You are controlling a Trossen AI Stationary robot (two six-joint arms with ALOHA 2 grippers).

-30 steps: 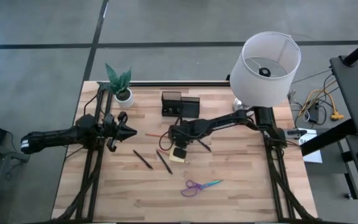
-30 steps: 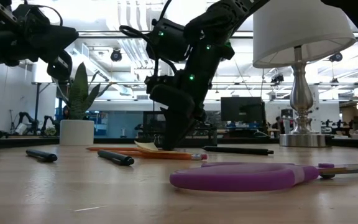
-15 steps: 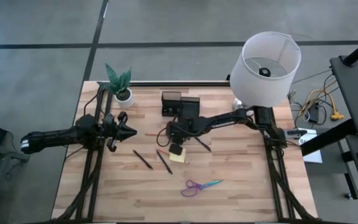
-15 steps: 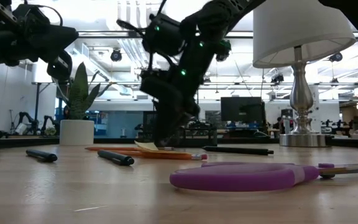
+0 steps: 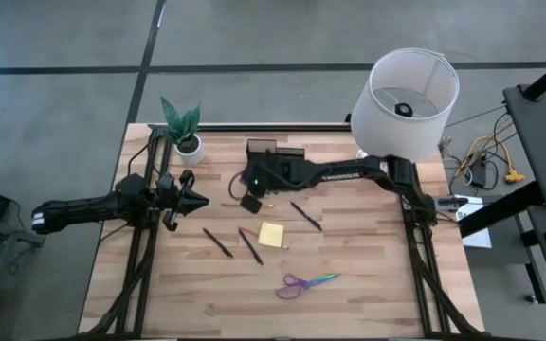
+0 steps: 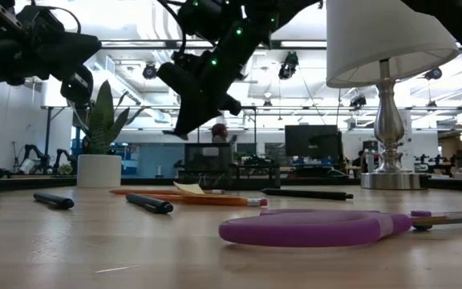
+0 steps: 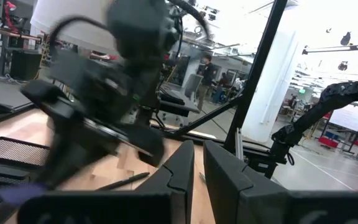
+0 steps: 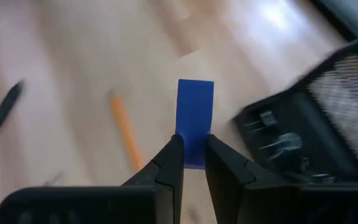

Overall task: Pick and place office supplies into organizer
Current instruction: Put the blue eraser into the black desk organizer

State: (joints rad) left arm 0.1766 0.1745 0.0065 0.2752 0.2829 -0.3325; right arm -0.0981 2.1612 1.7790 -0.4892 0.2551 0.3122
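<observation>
My right pincer point(image 8: 193, 163) is pinched nearly closed on a small blue strip point(image 8: 195, 119), which stands up between the two fingertips. In the high view that pincer point(image 5: 250, 201) hangs above the bench point(image 5: 368, 284), just near of the black mesh organizer point(image 5: 275, 159) and a little to its left. The organizer sits at the far middle of the bench, close to the base of the white lamp point(image 5: 407, 93).

The yellow sticky-note pad point(image 5: 272, 234) lies flat in the middle of the bench, near of my right pincer. An orange pencil point(image 8: 125, 137) lies on the wood close beside it. Dark pens point(image 5: 218, 242) lie to the left of the pad, and another point(image 5: 306, 215) lies to its right. The purple-and-teal scissors point(image 5: 305, 283) rest nearer still, apart from the rest.

My left pincer point(image 5: 197, 201) waits at the left side of the bench, its fingers together and empty, near of the potted plant point(image 5: 184, 126).
</observation>
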